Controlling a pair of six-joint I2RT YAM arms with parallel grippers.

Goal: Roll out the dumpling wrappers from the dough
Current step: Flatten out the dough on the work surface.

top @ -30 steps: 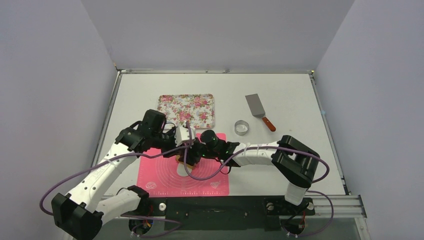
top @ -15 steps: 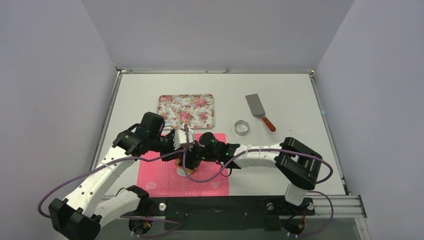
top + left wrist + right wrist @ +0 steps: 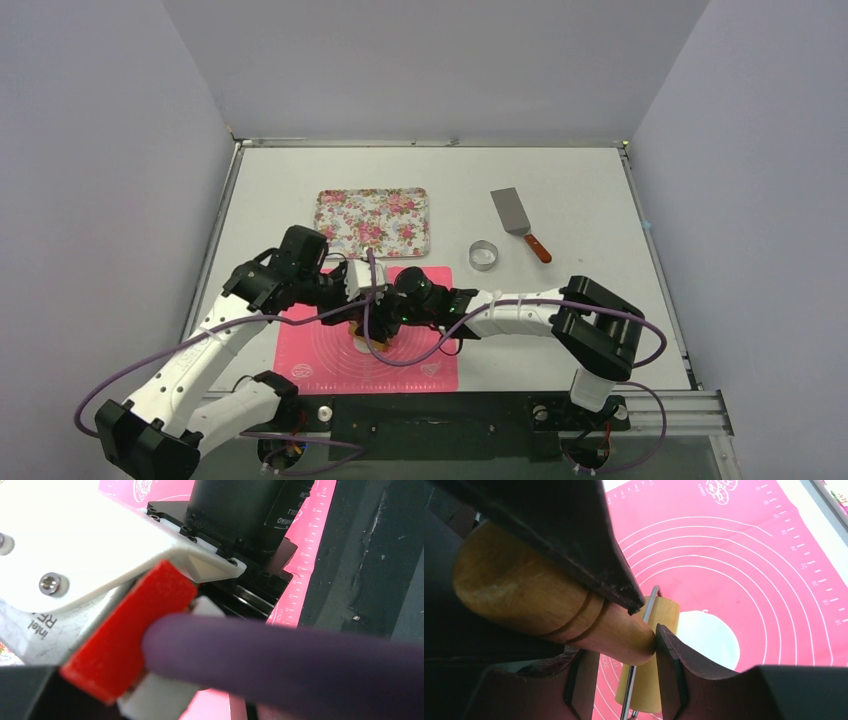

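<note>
A flat, roundish white dough piece [image 3: 709, 637] lies on the pink silicone mat [image 3: 420, 360]; it also shows in the top view [image 3: 366, 346]. My right gripper [image 3: 621, 642] is shut on the wooden handle [image 3: 539, 605] of a small roller. The roller's barrel [image 3: 649, 655] rests on the mat against the dough's left edge. In the top view the right gripper [image 3: 385, 312] is over the mat's upper middle. My left gripper [image 3: 356, 283] is pressed close beside it. The left wrist view is blocked by the right wrist and a purple cable [image 3: 300, 655], so its fingers are hidden.
A floral tray [image 3: 372, 222] stands just behind the mat. A metal ring cutter [image 3: 483, 255] and a spatula [image 3: 518, 220] lie on the table to the right of it. Purple cables hang over the mat.
Both wrists have shifted slightly left and toward the near edge, carrying the roller further onto the dough. The right gripper's hold on the handle is unchanged.
</note>
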